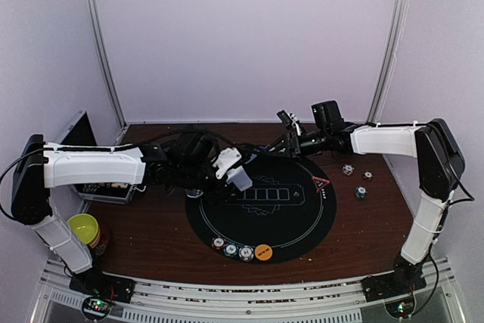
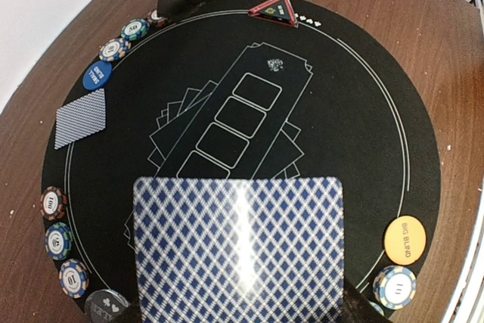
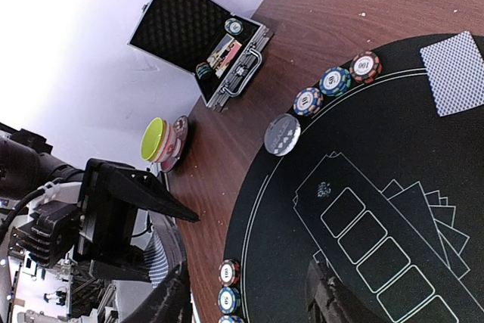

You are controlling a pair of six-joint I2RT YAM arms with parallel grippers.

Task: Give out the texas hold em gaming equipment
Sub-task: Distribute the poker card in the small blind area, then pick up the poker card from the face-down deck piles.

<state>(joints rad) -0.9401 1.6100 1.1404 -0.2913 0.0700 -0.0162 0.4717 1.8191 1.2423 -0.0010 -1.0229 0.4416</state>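
**A:** From above, where does everything sit?

**B:** On the round black mat (image 1: 302, 221). The left gripper (image 1: 233, 172) reaches over its far-left part, pinched narrow on the held card (image 1: 242, 181). The right gripper (image 1: 291, 132) hangs at the far rim. Three near chips (image 1: 231, 249) and the orange button (image 1: 263, 253) line the near rim. The red triangle (image 1: 321, 183) sits at the right rim, and loose chips (image 1: 347, 169) lie on the table (image 1: 151, 240) beyond it. The mat's middle is open between the arms.

**A:** And the left wrist camera?

**B:** The held card fills the bottom, diamond back toward the camera. The frame cuts it off, so I cannot tell its long axis. The orange button reads "BIG BLIND", the blue button (image 2: 97, 76) "SMALL BLIND". Just beside the blue button a second card (image 2: 80, 117) lies back up, across the rim line.

**A:** Right wrist?

**B:** Its fingers (image 3: 333, 300) stand wide, nothing between them. The second card's long sides run roughly up and down the picture, a little tilted. A red-edged chip (image 3: 364, 66) reads "100". Off the mat, the open case (image 3: 181, 28) and the bowl (image 3: 155, 139) sit by the table's edge.
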